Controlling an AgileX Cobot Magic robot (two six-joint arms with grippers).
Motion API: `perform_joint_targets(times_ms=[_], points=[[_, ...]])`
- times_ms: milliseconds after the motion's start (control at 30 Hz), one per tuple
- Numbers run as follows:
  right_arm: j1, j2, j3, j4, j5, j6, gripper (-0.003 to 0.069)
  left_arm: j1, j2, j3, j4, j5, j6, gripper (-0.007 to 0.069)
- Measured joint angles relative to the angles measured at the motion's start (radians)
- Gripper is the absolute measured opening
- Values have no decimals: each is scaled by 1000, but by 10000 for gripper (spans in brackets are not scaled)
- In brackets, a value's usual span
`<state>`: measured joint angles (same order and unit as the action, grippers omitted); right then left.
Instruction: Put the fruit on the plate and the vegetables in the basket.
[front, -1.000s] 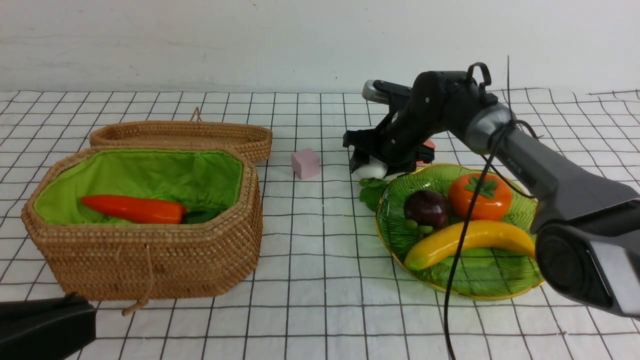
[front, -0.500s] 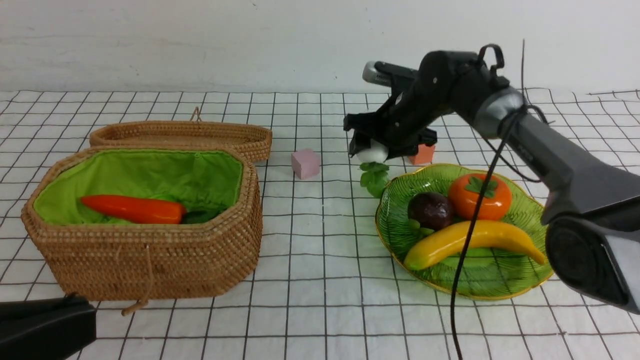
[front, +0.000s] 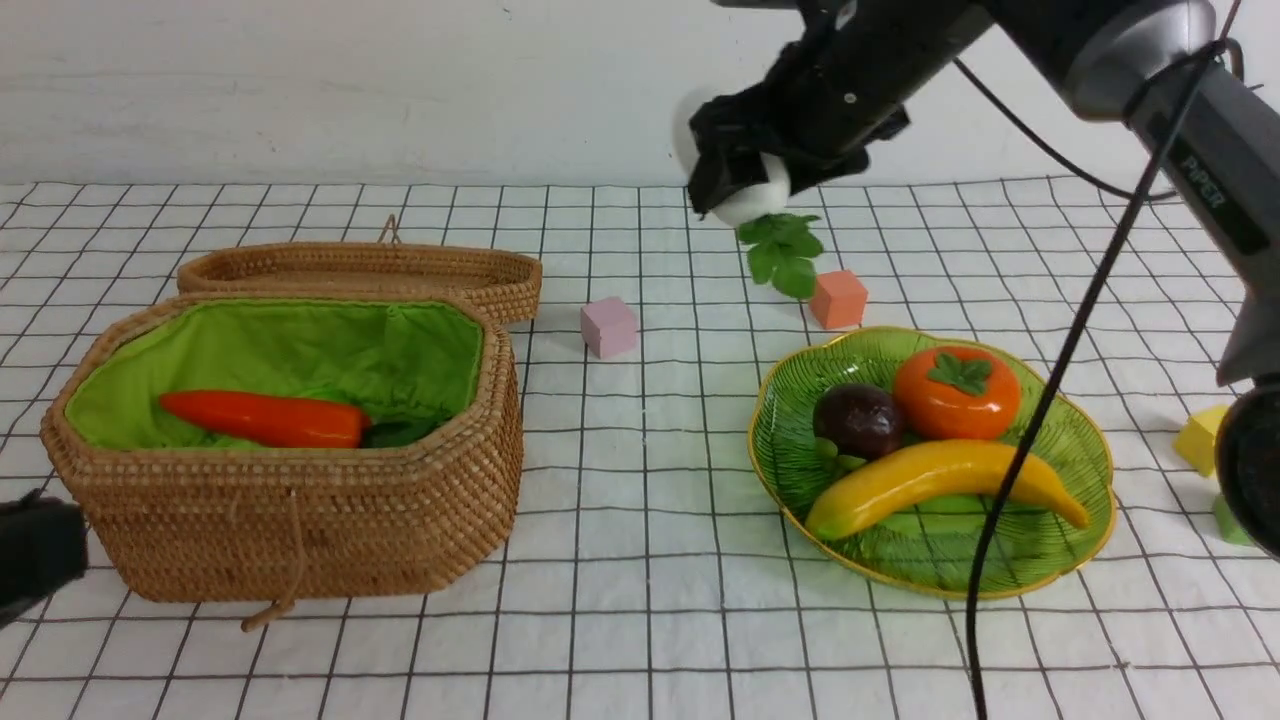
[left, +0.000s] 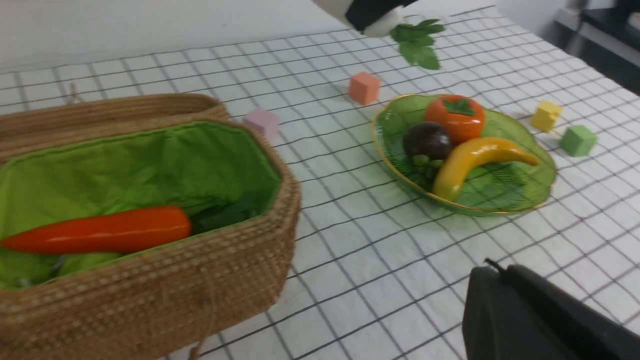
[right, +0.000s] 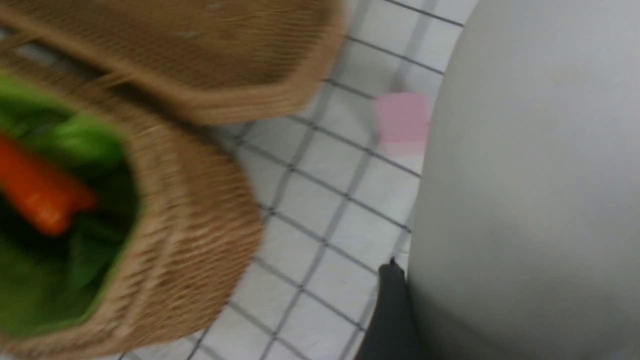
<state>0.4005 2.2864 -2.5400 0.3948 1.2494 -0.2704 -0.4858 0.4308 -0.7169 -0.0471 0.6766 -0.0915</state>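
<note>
Since a second ago the right hand (front: 735, 165) has lifted the white radish (front: 752, 190) off the counter (front: 640, 560) beside the plate (front: 1075, 440), jaws clamped on it high above, leaves dangling. Left hand (front: 35, 550) closed, empty. Plate: three fruits, banana (front: 930, 480), mangosteen (front: 855, 420), persimmon (front: 955, 395). Basket (front: 300, 520): one carrot (front: 265, 418) visible. Four foam cubes on the counter, one wicker lid (front: 365, 270).

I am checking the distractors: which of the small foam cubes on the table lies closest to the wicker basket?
The pink foam cube. It sits between the woven wicker basket and the green glass plate; the orange, yellow and green cubes lie beside or beyond the plate.
</note>
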Motion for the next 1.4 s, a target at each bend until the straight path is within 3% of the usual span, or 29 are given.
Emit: perform_joint_targets(times_ms=[100,167,267,367,667,767,867,1000,1033,1133,1200,1233,1267,1300,1400], points=[[73,-4,0,132,-2,-237,507,0,0,0,124,22,-118,-13],[151,5,0,261,-24,-437,507,0,0,0,274,41,-239,-13],[216,32,0,348,-113,-571,507,0,0,0,379,46,-344,-13],[265,78,0,370,-237,-641,507,0,0,0,417,52,-379,-13],[314,185,1,283,-336,-662,507,0,0,0,429,57,-385,-13],[308,185,1,277,-355,-650,569,0,0,0,429,57,-385,-13],[293,161,1,272,-314,-572,662,0,0,0,426,35,-384,-13],[268,83,0,236,-177,-425,664,0,0,0,415,-12,-366,-13],[248,23,0,201,-79,-303,627,0,0,0,396,-44,-346,-13],[209,-92,-2,67,-9,-75,491,0,0,0,332,-103,-305,-13],[181,-169,3,-54,2,55,344,0,-9,1,291,-145,-265,-13],[170,-203,11,-118,4,99,246,0,-22,8,269,-163,-242,-13],[168,-210,11,-118,4,107,246,0,-25,9,267,-170,-234,-13],[157,-267,43,-190,5,161,118,0,-54,26,246,-188,-207,-13],[154,-394,175,-282,6,235,3,0,-144,71,212,-200,-183,-13]])
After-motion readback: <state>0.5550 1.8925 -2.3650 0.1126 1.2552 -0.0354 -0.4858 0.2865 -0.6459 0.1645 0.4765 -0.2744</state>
